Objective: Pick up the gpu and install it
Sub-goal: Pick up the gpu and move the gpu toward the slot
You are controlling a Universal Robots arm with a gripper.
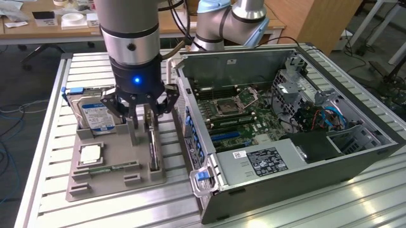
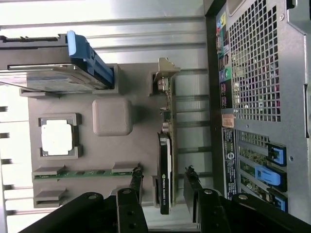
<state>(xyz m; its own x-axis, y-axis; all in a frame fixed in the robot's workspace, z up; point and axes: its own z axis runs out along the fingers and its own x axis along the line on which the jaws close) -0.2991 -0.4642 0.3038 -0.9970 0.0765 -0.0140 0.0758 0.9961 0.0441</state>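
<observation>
the arm (image 1: 130,33) comes straight down from above and stands almost upright over the grey tray (image 1: 114,183). this tray lies on the metal surface (image 1: 51,95) with slats, toward the edge at the exterior view's left. the wrist points downward and a blue light shines on it.

the gripper (image 1: 142,137) is lowered to the gpu (image 1: 153,152). it is spread wide enough to take the card between its two fingers (image 1: 132,130). in the wrist view the gripper (image 2: 164,171) has one finger on each side of the gpu (image 2: 165,160), and a small gap shows on both sides, so nothing is clamped. it holds nothing.

the gpu stands on its long edge in a narrow slot of the tray, at the side of the tray nearest to the computer case (image 1: 285,142). its silver bracket (image 2: 165,68) is at the end far from the gripper.

on the same tray (image 2: 97,155) there are other parts. a hard drive (image 1: 95,114) with a blue and white label leans in its holder at the far end. a square processor (image 1: 91,153) sits in a frame near the middle. a green memory stick (image 1: 114,167) stands on its long edge beside it. the computer case lies open on its side just beside the tray, and its main board faces up.
</observation>
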